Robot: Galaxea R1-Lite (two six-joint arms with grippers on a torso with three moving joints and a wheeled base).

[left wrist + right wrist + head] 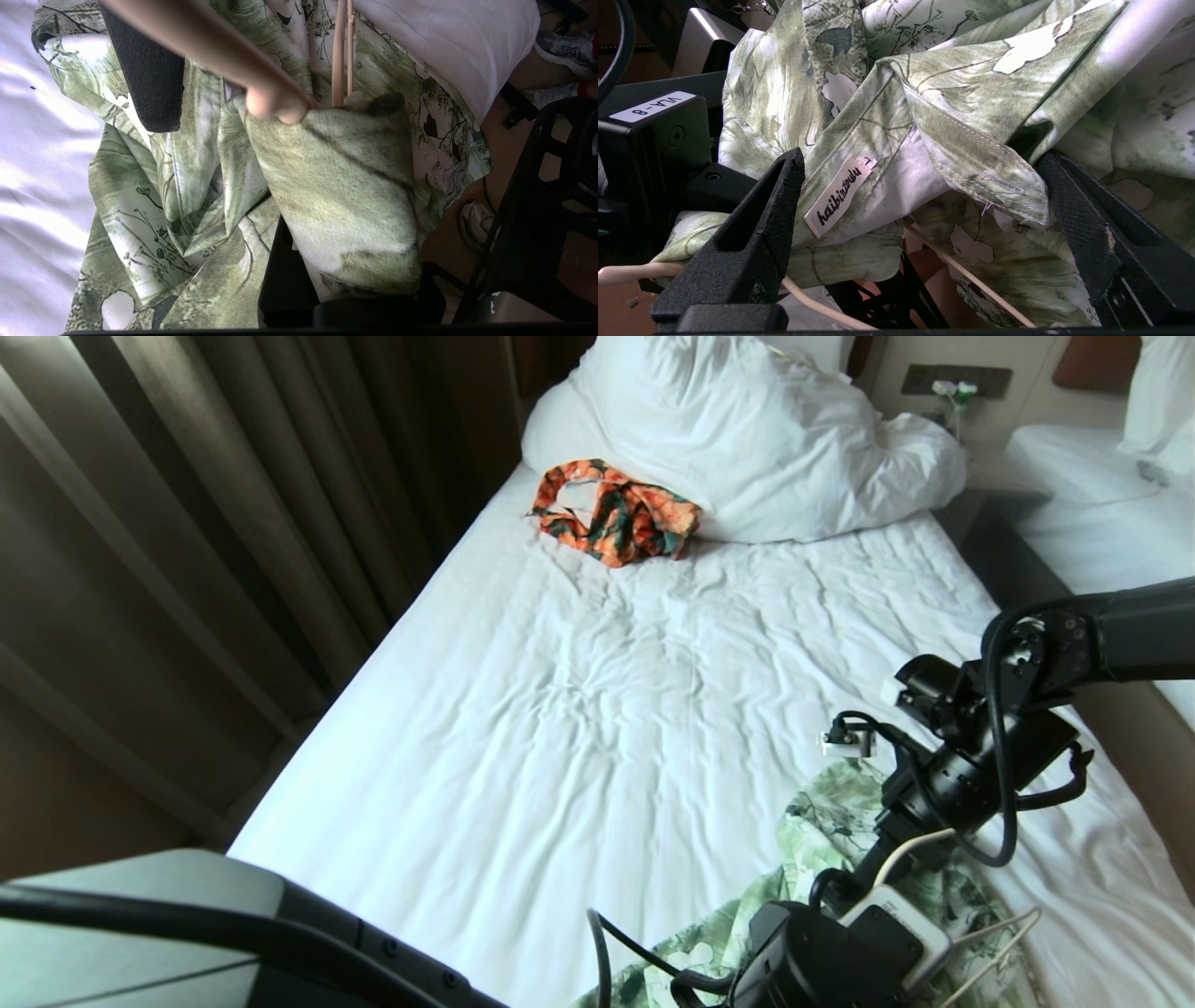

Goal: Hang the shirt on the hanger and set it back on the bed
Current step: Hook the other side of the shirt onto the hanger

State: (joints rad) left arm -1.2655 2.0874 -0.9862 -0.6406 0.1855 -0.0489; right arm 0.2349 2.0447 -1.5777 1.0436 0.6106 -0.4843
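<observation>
Shirt (952,107), green floral, bunched between open right claw (920,196); left claw (336,261) grips it.

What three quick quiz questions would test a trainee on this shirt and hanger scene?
1. True or false: the right end effector stands open around the shirt collar.
2. Which garment lies by the pillow? A) the green shirt B) an orange patterned garment C) a towel
3. Fill in: the left end effector is shut on the ____ beside the hanger.

Key: 1 true; 2 B; 3 shirt.
</observation>
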